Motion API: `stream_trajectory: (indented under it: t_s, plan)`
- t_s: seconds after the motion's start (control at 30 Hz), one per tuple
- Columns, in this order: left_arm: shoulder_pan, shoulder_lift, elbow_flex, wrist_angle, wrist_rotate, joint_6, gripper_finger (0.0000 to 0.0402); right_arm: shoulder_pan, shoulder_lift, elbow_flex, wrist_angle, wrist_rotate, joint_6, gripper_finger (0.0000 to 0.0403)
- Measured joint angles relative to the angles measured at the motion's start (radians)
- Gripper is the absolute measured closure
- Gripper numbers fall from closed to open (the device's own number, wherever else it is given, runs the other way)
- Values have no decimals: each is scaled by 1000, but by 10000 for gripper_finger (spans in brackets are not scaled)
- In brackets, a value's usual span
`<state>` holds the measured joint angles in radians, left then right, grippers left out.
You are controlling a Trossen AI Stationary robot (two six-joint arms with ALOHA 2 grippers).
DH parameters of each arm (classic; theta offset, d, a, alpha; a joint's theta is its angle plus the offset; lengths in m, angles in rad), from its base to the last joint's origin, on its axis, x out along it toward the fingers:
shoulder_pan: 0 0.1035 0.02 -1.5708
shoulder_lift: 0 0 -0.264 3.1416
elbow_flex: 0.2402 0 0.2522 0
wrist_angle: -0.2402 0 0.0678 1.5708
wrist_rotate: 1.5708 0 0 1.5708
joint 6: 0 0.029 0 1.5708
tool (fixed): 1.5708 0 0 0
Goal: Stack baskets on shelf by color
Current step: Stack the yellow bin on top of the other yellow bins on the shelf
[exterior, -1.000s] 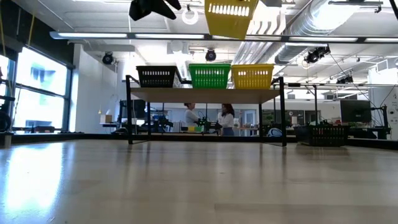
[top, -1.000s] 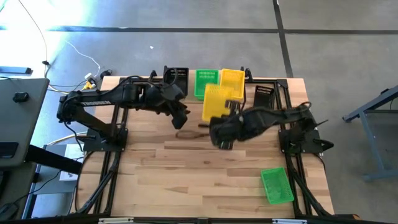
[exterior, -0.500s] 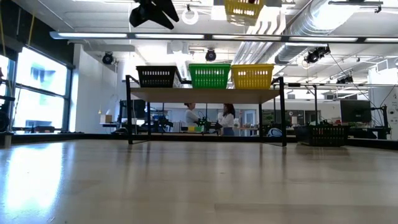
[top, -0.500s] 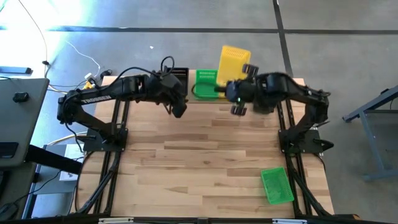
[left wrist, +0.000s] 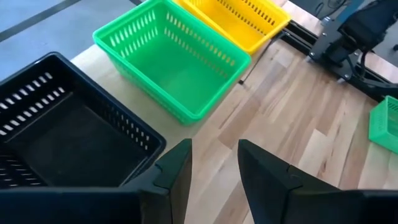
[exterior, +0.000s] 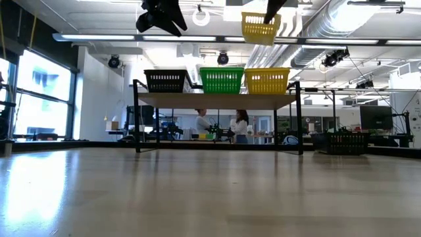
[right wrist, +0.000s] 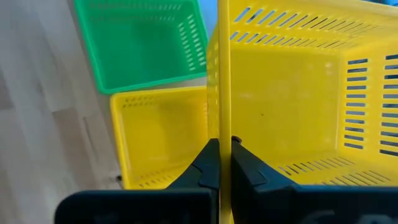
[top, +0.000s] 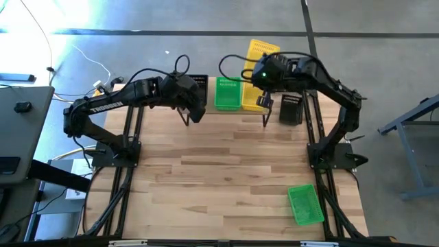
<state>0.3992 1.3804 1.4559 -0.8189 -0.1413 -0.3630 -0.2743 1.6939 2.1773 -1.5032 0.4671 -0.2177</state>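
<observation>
Pinching a slotted yellow plastic basket's (right wrist: pixel 298 93) thin wall, right gripper (right wrist: pixel 224 163) clamped

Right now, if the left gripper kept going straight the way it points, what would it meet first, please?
Probably the bare wood of the shelf just beside the green basket. The left gripper is open and empty; depth is hard to judge, so it might clip that basket's near corner.
</observation>
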Motion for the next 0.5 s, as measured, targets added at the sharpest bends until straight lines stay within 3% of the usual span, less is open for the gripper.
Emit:
stream_trajectory:
  t_s: [0.27,0.4,0.5]
  plan:
    - [29,0,0,0,0,0,282,-34,-27,0,-20,-102,110,403]
    - [34,0,0,0,0,0,282,5,-65,-1,-36,-96,178,403]
    - [34,1,0,0,0,0,282,39,-124,-82,10,-56,216,403]
